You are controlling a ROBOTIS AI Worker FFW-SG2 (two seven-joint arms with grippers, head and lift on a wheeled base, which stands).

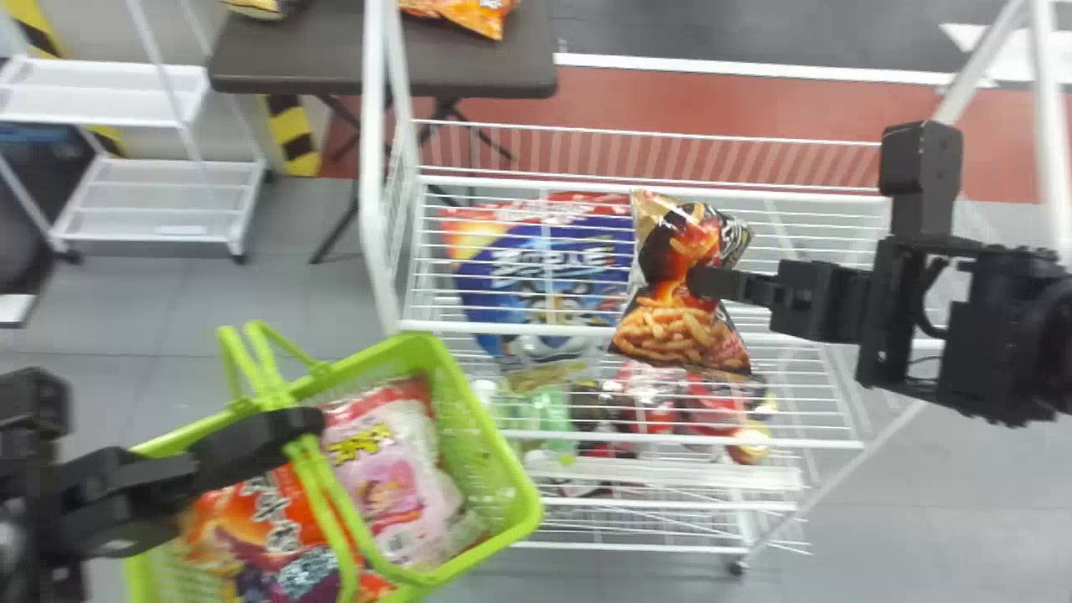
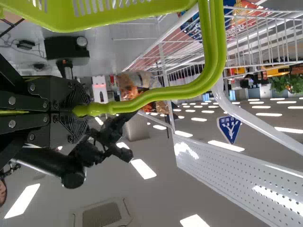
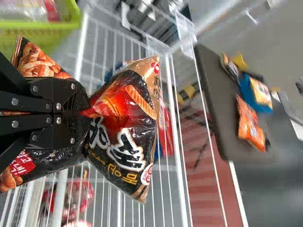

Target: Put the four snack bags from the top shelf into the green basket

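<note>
I see the black snack bag (image 1: 670, 339), printed with red sauce and fried sticks, pinched and creased across its middle above the wire top shelf (image 1: 825, 193). Beside the shelf I have the green basket (image 1: 481, 435), slatted, its handles raised. In it a glossy pink-and-white bag (image 1: 398, 481) lies face up next to a red-orange bag (image 1: 251, 519) with purple print.

One green basket (image 1: 469, 444) — two snack bags (image 1: 385, 481) inside, two more at the white rack (image 1: 373, 167).
</note>
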